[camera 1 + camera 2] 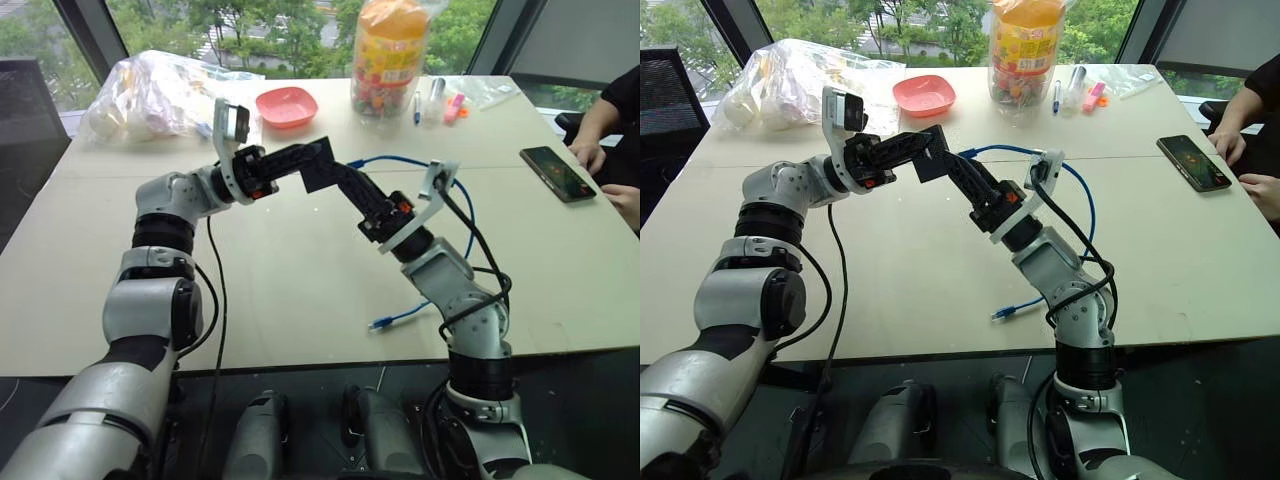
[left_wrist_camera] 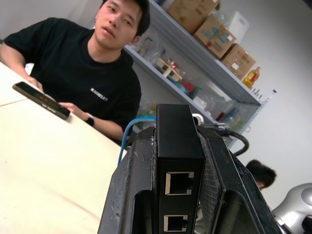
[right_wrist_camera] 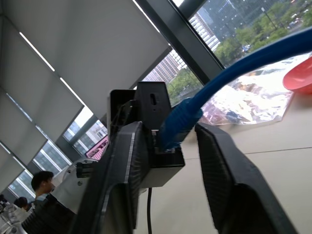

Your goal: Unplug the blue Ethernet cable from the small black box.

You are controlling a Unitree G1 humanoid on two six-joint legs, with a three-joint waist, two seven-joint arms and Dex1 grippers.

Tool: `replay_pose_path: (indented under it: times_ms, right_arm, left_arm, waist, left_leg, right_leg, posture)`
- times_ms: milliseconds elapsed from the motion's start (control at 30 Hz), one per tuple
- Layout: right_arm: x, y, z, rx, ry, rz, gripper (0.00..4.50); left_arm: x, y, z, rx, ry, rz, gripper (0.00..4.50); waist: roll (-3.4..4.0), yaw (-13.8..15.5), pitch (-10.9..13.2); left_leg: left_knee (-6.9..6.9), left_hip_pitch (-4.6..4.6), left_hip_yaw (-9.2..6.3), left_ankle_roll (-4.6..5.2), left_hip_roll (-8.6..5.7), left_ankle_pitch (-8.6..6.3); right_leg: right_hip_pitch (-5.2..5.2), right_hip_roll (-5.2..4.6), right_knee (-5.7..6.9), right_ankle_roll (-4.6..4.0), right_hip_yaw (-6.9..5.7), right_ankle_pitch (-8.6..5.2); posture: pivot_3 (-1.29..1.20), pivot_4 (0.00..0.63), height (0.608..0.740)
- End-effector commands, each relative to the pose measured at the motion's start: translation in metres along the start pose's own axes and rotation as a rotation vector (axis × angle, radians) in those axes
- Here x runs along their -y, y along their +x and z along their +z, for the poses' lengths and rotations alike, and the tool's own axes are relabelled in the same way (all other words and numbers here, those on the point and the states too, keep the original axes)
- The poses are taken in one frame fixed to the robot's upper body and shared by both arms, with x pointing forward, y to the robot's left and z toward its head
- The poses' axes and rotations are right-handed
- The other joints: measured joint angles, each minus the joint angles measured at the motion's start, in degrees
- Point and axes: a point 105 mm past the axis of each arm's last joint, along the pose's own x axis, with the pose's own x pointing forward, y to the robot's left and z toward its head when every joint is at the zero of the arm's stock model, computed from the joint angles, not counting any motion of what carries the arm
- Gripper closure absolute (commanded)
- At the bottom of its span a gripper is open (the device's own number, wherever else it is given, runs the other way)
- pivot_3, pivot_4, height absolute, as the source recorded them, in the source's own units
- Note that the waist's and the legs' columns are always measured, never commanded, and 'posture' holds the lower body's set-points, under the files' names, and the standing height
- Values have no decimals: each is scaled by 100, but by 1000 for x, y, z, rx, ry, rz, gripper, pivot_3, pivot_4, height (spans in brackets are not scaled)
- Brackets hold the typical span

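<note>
Above the beige desk [image 1: 300, 290], left fingers [image 2: 131, 195] clamp the small matte-black plastic box [image 2: 178, 146] steady — right fingers [image 3: 234, 190] flank the light-blue Ethernet cable's [image 3: 234, 73] plug, whether pinching it I cannot tell.

Small white lettering showing on the chest of a person's black T-shirt [image 2: 99, 93], too small for reading, nothing else legible

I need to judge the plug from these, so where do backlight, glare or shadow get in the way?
Right wrist view: bright windows backlight the small black box, leaving it dark, though the blue Ethernet cable stands out against it. Left wrist view: even indoor light, the box's two ports readable. Eye views: daylight from behind, a soft sheen on the table.
</note>
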Motion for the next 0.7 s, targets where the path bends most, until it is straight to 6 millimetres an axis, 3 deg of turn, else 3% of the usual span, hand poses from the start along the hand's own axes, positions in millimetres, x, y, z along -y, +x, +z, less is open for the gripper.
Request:
replay_pose_path:
  times_ms: [33,367,533,700]
  right_arm:
    - [-3,2,2,16,-8,13,4459]
    - [1,6,2,44,38,3,4459]
    - [42,-12,51,185,4,-151,4459]
    - [55,-17,70,179,-52,-180,4459]
  left_arm:
    - [11,5,12,23,55,-49,4003]
    - [9,1,17,56,63,-26,4003]
    - [16,-24,23,62,65,10,4003]
    - [19,-30,24,49,75,28,4003]
  waist:
    - [0,2,0]
    - [0,-1,0]
    - [0,-12,0]
    - [1,12,0]
  left_leg:
    - [0,0,0,0,0,0]
    - [0,-1,-1,0,0,0]
    - [0,-1,0,0,0,0]
    - [-2,-7,0,0,-4,0]
  right_leg:
    - [1,0,-1,0,0,0]
    - [0,0,0,0,0,0]
    - [-2,0,0,0,0,0]
    - [-5,-4,-2,0,0,0]
  posture:
    - [0,150,740]
    - [0,150,740]
    - [0,150,740]
    - [0,150,740]
